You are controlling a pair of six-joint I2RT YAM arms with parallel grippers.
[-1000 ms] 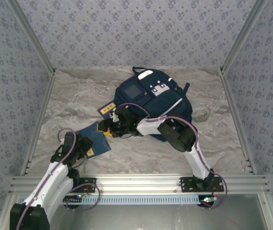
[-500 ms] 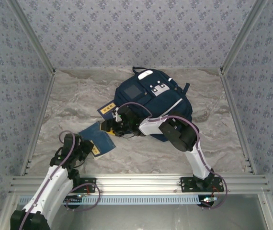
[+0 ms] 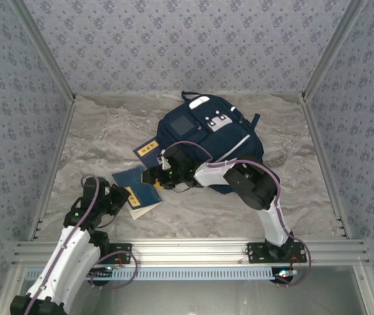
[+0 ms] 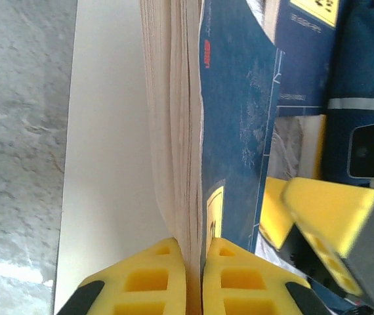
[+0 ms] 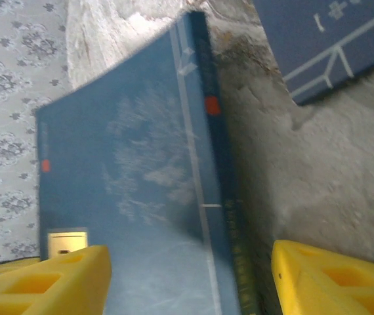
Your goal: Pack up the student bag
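Observation:
The student bag (image 3: 210,134) lies at the back middle of the table, navy with a grey-white patch. A blue book (image 3: 138,187) with a yellow label lies in front of it. My left gripper (image 3: 125,199) is shut on this book's near edge. In the left wrist view its yellow fingertips (image 4: 195,275) pinch the cover (image 4: 239,131) and the pages together, and a white page (image 4: 108,164) spreads to the left. My right gripper (image 3: 155,178) hovers open at the book's far edge. In the right wrist view its jaws (image 5: 190,282) straddle the blue cover (image 5: 128,184) and spine.
A second blue book (image 3: 149,149) with a yellow label lies left of the bag, also seen as a book corner (image 5: 331,39) in the right wrist view. Patterned walls and metal rails enclose the marble table (image 3: 95,144). Bare tabletop lies to the left and right.
My left gripper has shut on the book's near edge and lifted it, so a white page now shows beneath. My right gripper has drawn slightly right and opened a little wider.

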